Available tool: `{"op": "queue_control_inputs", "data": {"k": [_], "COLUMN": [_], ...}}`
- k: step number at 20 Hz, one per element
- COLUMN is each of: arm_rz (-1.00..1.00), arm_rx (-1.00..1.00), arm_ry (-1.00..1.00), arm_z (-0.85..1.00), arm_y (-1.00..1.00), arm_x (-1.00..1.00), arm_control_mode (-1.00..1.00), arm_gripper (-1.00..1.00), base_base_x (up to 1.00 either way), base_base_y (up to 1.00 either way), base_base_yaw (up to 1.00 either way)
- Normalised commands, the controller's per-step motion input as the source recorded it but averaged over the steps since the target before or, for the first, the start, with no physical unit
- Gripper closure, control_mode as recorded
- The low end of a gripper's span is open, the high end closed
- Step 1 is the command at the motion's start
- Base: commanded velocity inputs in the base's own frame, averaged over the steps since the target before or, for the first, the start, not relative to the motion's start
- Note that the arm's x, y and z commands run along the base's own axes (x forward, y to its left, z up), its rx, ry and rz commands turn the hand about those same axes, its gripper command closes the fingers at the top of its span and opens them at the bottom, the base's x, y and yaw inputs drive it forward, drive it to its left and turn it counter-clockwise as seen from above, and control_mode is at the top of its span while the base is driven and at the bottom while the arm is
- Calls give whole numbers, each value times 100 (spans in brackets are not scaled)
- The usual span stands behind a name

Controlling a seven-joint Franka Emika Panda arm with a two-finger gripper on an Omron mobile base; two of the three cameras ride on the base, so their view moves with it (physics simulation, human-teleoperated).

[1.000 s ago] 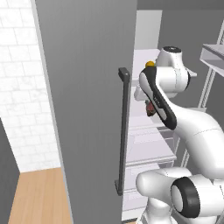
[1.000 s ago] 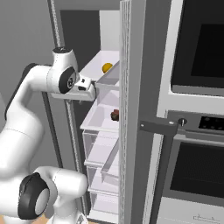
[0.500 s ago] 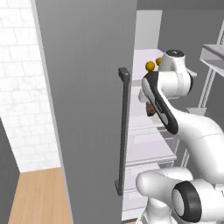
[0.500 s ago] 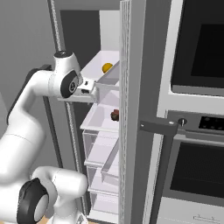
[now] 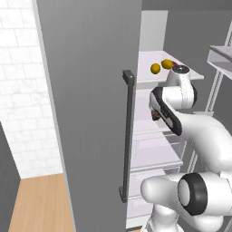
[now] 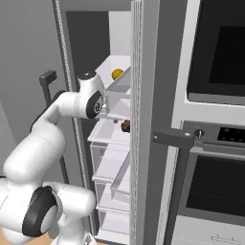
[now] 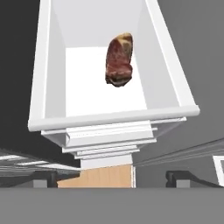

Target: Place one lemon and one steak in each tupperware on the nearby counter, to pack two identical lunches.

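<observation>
A: The scene is an open fridge: its tall grey door with the dark handle stands swung out on the left, white shelves and clear drawers stacked inside, an oven built in to the right.

B: Where are the task's things?

A: Two lemons lie on the upper shelf, near each other. One steak lies flat in a white walled bin, toward its far right corner, apart from the walls. From the right base view a dark red lump sits on the shelf below the lemon; it looks like that steak.

B: And the fingers?

A: The gripper hangs above the bin, looking down into it. Its tips sit wide apart with nothing between them.

B: How would the steak handle?

A: I'd judge it light, soft and floppy, likely slick. A hold across its narrow middle seems best, closing gently so it doesn't squeeze out or sag off one end. The bin walls leave room on its left side.

B: What differs from half a second ago?

A: The arm has swung deeper into the fridge and lower, its wrist now below the lemon shelf. In the left base view both lemons show where one showed before.
</observation>
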Motion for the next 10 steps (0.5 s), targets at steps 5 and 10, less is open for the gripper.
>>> {"op": "queue_control_inputs", "data": {"k": [5, 10], "arm_rz": [0, 0], "arm_rx": [0, 5], "arm_ry": [0, 0], "arm_z": [-58, -45], "arm_y": [-25, -57], "arm_x": [68, 42], "arm_control_mode": [-100, -100], "arm_gripper": [-100, -100], "base_base_x": [0, 0], "base_base_y": [0, 0], "base_base_yaw": [0, 0]}}
